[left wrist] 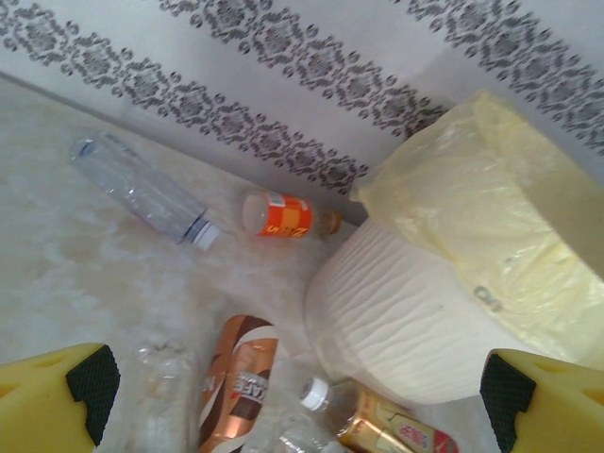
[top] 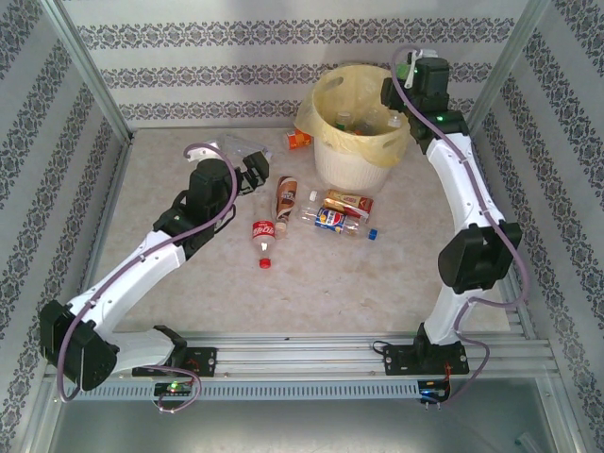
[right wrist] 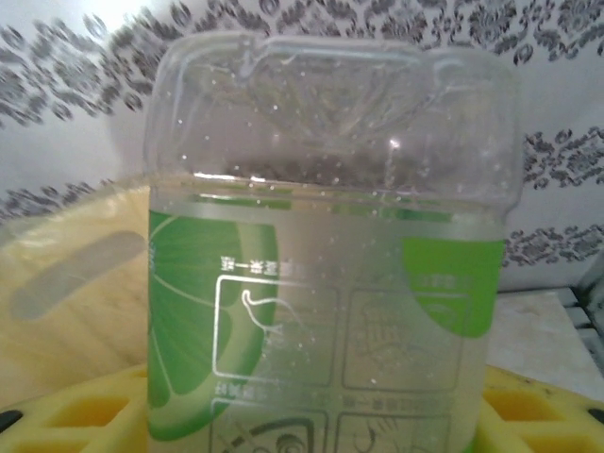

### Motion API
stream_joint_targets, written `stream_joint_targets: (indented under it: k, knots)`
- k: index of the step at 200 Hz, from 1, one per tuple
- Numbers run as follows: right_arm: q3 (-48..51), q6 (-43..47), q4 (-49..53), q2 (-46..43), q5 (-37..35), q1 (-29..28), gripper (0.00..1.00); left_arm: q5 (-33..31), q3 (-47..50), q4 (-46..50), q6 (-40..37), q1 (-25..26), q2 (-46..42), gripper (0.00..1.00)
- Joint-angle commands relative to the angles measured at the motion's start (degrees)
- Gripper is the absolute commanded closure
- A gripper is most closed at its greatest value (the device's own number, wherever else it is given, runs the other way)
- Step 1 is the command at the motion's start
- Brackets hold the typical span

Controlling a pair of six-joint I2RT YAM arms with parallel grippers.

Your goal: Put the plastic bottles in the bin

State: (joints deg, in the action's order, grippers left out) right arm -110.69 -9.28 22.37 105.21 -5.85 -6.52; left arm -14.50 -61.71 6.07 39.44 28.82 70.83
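Right pincer [top: 392, 94]: over the right side of the bin, opening to release the green-labelled bottle [right wrist: 321, 283], yellow pads at its lower sides.
Bin [top: 354, 160]: at the bench's far edge, right of centre, with some bottles already inside.
Drop risk: let go this near the rim, the bottle could strike the yellow liner [top: 326, 94] and tumble back onto the bench.
Left pincer [top: 253, 172]: jaws wide apart, empty, above the loose bottles mid-bench.
Pick risk: the brown-labelled bottle [left wrist: 241, 377] lay close among others — a wide closure might catch two, or set one rolling.
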Motion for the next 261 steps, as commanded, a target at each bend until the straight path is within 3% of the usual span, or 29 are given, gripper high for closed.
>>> stream_joint_targets:
  k: [1, 74, 152, 201, 261]
  knots:
    - [-3.13, 2.77, 1.99, 1.14, -3.47, -0.31, 0.38, -1.92, 0.83, 3.35, 0.59, -0.58, 1.26, 0.0]
    - [-3.49, 4.06, 3.82, 0.58, -10.27, -2.19, 0.17, -1.17, 1.53, 3.55, 0.97, -1.55, 3.42, 0.0]
    - [3.15, 3.68, 2.26, -7.59, -8.52, -3.74, 0.04, 1.54, -1.63, 7.34, 3.71, -2.21, 6.92, 0.0]
    - [13.67, 0.79, 0.94, -18.28, -0.42, -4.62, 0.02, 3.57, -1.53, 7.36, 6.47, -3.3, 7.86, 0.0]
    - [40.83, -6.6, -12.68, -36.02, 12.89, -5.05, 0.02, 6.42, -2.07, 7.15, 9.32, -4.33, 10.21, 0.0]
